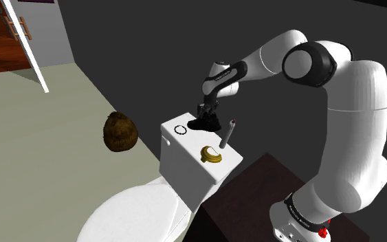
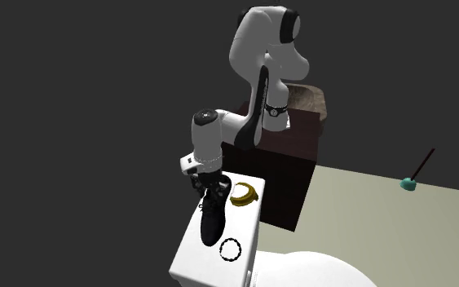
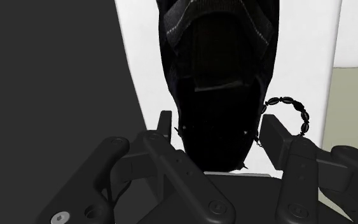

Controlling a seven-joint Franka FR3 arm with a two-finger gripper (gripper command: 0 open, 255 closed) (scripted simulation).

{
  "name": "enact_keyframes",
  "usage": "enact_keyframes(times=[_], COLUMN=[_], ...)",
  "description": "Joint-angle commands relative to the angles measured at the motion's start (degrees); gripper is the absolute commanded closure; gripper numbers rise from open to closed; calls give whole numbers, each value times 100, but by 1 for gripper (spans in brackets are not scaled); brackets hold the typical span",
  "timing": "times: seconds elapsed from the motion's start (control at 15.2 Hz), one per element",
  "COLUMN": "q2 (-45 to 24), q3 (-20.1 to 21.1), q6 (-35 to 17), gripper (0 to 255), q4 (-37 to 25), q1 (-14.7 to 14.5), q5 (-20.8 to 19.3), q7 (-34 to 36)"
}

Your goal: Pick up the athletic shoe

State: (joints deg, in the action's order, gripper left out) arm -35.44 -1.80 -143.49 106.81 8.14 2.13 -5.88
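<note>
A black athletic shoe (image 1: 205,124) (image 2: 213,218) (image 3: 215,76) lies on top of the white toilet tank (image 1: 185,163) (image 2: 193,262), near its back edge. My black gripper (image 1: 207,114) (image 2: 206,187) (image 3: 217,130) comes down on it from above. In the wrist view the two fingers (image 3: 165,127) stand open on both sides of the shoe's heel end, so the gripper is not yet shut on the shoe. The shoe's sole still looks level with the tank top.
On the tank top also lie a yellow banana (image 1: 212,155) (image 2: 244,194), a black bead bracelet (image 1: 181,129) (image 2: 231,248) (image 3: 293,109) and an upright grey stick (image 1: 229,133). The toilet seat (image 1: 137,213) is in front. A brown furry ball (image 1: 120,130) lies on the floor.
</note>
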Motion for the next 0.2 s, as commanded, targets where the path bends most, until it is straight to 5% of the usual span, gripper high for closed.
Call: enact_keyframes(times=[0.0, 0.13], q2=[126, 135], q3=[-5, -5], q6=[97, 104], gripper=[255, 255], q4=[22, 24], q1=[-4, -4], q5=[-5, -6], q7=[5, 5])
